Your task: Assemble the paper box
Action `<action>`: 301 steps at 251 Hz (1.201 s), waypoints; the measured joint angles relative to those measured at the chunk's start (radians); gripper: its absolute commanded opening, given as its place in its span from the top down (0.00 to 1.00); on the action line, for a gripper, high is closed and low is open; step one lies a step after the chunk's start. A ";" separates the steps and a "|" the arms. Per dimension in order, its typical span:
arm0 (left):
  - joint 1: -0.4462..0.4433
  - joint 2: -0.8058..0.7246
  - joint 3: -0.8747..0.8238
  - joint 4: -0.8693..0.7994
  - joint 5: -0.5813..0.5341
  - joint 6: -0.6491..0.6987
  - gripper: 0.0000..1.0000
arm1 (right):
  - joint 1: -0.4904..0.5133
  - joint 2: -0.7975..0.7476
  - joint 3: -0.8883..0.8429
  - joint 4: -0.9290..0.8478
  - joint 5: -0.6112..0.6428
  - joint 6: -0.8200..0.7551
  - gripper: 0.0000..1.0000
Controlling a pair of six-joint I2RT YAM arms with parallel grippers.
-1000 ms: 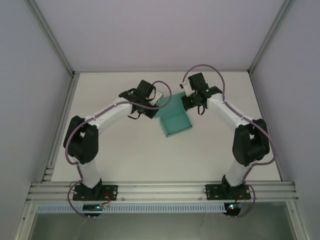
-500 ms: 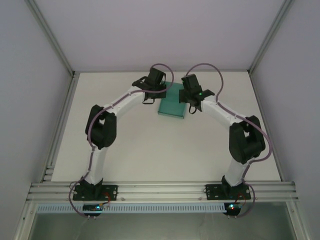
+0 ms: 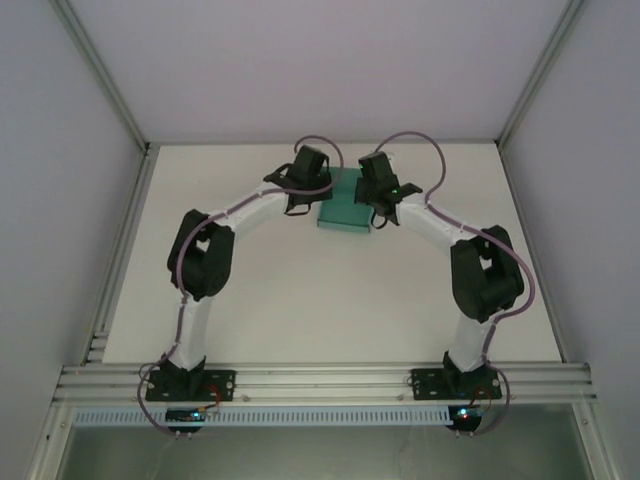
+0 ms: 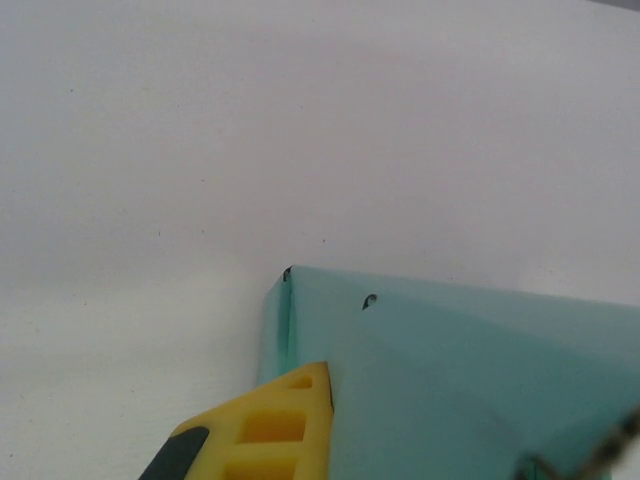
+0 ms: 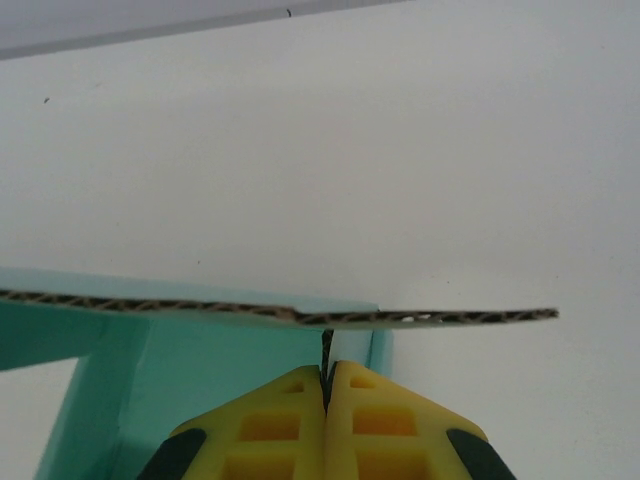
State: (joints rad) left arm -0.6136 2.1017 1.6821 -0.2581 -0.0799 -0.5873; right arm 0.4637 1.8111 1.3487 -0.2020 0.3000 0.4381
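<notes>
White table (image 3: 300, 290) — teal paper box (image 3: 343, 207)

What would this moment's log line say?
teal corrugated paper box: between both arms | left gripper: shut on its edge | right gripper: shut on its flap

Since 1 s ago, paper box (image 3: 343, 204) has been shifted toward far side of table (image 3: 300, 300) & squared to its edge. It was angled w/ an open flap spread nearward; now it is seen as a compact rect. L gripper (image 3: 312, 192) has been brought fwd & inward, its elbow swung toward centre. R gripper (image 3: 374, 196) has been moved slightly fwd, and the gap betw. grippers is narrowed. R elbow has been drawn in a bit.
</notes>
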 measured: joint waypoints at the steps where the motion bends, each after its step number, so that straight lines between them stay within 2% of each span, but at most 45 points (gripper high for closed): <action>1: 0.000 -0.002 -0.004 0.003 0.000 -0.001 1.00 | 0.000 0.000 0.000 0.000 0.001 0.000 0.95; 35: 0.000 -0.056 -0.127 0.109 0.000 -0.013 1.00 | 0.015 0.005 0.000 0.015 0.013 0.023 0.96; 79: -0.002 -0.066 -0.161 0.155 -0.006 -0.017 1.00 | 0.022 0.009 -0.019 0.048 0.030 0.024 1.00; 129: -0.020 -0.066 -0.213 0.180 -0.023 0.002 1.00 | 0.036 -0.019 -0.238 0.224 0.035 -0.067 1.00; 163: -0.039 -0.095 -0.269 0.219 -0.030 0.022 0.99 | 0.032 -0.060 -0.325 0.312 0.033 -0.092 1.00; 177: -0.046 -0.105 -0.286 0.228 -0.030 0.027 0.91 | 0.031 -0.069 -0.348 0.339 0.033 -0.096 1.00; 212: -0.060 -0.134 -0.337 0.203 0.001 0.037 0.61 | 0.034 -0.078 -0.378 0.356 0.033 -0.110 1.00; 226: -0.070 -0.152 -0.359 0.170 0.009 0.045 0.59 | 0.035 -0.078 -0.385 0.351 0.033 -0.117 1.00; 240: -0.079 -0.176 -0.376 0.129 0.008 0.046 0.50 | 0.037 -0.078 -0.386 0.351 0.033 -0.126 1.00; 246: -0.082 -0.187 -0.380 0.114 0.007 0.040 0.43 | 0.037 -0.078 -0.386 0.352 0.034 -0.130 1.00; 257: -0.087 -0.214 -0.382 0.081 0.008 0.049 0.22 | 0.037 -0.078 -0.388 0.353 0.034 -0.138 1.00; 273: -0.089 -0.259 -0.382 0.053 0.005 0.043 0.01 | 0.038 -0.078 -0.391 0.359 0.034 -0.147 1.00; 301: -0.082 -0.355 -0.381 0.017 0.000 0.031 0.00 | 0.040 -0.078 -0.406 0.381 0.034 -0.170 1.00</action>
State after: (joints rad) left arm -0.6956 1.7470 1.3014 -0.2413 -0.0803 -0.5560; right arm 0.5034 1.7329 0.9424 0.1787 0.3336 0.2684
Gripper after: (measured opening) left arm 0.990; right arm 0.053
